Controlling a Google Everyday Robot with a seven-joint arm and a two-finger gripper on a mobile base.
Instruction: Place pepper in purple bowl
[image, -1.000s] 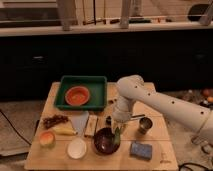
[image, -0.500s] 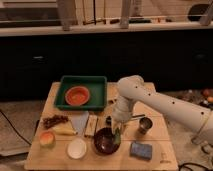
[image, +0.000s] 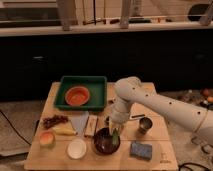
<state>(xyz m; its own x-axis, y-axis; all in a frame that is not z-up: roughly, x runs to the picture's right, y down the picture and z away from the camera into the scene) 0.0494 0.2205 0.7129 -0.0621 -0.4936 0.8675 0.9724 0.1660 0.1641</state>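
The purple bowl (image: 104, 141) sits at the front middle of the wooden table. The green pepper (image: 115, 137) stands steeply at the bowl's right rim, its lower end inside the bowl. My gripper (image: 116, 129) hangs at a slant from the white arm, right above the pepper's top end at the bowl's right side.
A green tray (image: 97, 85) holds an orange bowl (image: 77, 95) at the back. A white bowl (image: 76, 148), yellow piece (image: 64, 131), cut fruit (image: 46, 139) and grapes (image: 54, 120) lie left. A metal cup (image: 144, 124) and blue sponge (image: 141, 150) sit right.
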